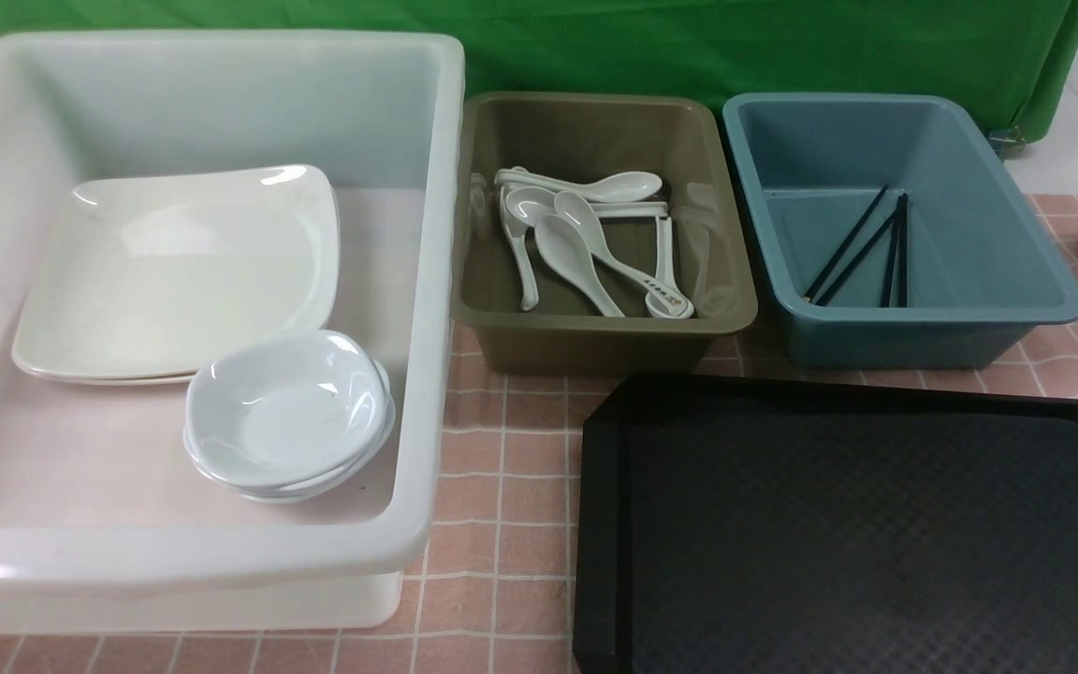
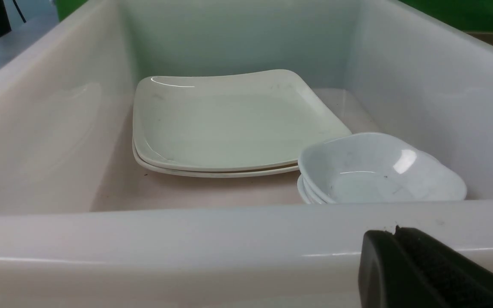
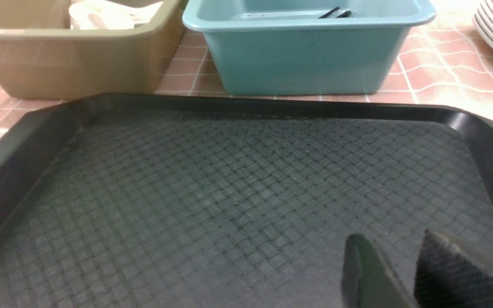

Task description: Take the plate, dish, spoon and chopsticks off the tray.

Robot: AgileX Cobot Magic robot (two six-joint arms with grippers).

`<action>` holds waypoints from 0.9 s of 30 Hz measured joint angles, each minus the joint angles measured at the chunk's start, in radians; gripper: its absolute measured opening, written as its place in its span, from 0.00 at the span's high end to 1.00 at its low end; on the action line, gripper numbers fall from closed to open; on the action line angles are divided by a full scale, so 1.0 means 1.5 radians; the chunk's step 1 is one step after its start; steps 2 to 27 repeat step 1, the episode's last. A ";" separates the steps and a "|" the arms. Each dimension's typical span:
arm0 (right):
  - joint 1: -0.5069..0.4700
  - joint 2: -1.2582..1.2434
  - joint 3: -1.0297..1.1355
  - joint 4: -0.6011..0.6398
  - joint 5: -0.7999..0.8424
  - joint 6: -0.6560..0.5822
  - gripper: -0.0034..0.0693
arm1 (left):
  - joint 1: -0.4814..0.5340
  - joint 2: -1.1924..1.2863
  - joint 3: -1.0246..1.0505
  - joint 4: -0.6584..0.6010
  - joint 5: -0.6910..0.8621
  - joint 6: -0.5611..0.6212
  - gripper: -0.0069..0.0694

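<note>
As we see no tableware on the black rectangular plastic tray (image 3: 246,205), clearing seems finished; our left gripper (image 2: 394,233) is closed, empty, our right gripper (image 3: 394,244) parted, empty; next, we should only withdraw.

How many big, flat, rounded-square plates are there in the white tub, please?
2. The upper plate lies on the lower plate, beside the small dishes in the white tub. Another could be hidden underneath.

I see plates (image 1: 183,271) and dishes (image 1: 286,412) in the left tub (image 1: 445,309), spoons (image 1: 576,253) and chopsticks (image 1: 902,251) in bins behind the tray (image 1: 857,524).
</note>
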State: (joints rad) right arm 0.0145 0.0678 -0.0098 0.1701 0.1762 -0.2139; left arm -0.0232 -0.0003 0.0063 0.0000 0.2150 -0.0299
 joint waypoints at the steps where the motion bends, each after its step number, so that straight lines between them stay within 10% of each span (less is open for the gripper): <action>1: 0.000 0.000 0.000 0.000 0.000 0.000 0.62 | 0.000 0.000 0.000 0.000 0.000 0.000 0.90; 27: 0.000 0.000 0.000 0.000 0.000 0.000 0.62 | 0.000 0.000 0.000 0.000 0.000 0.000 0.90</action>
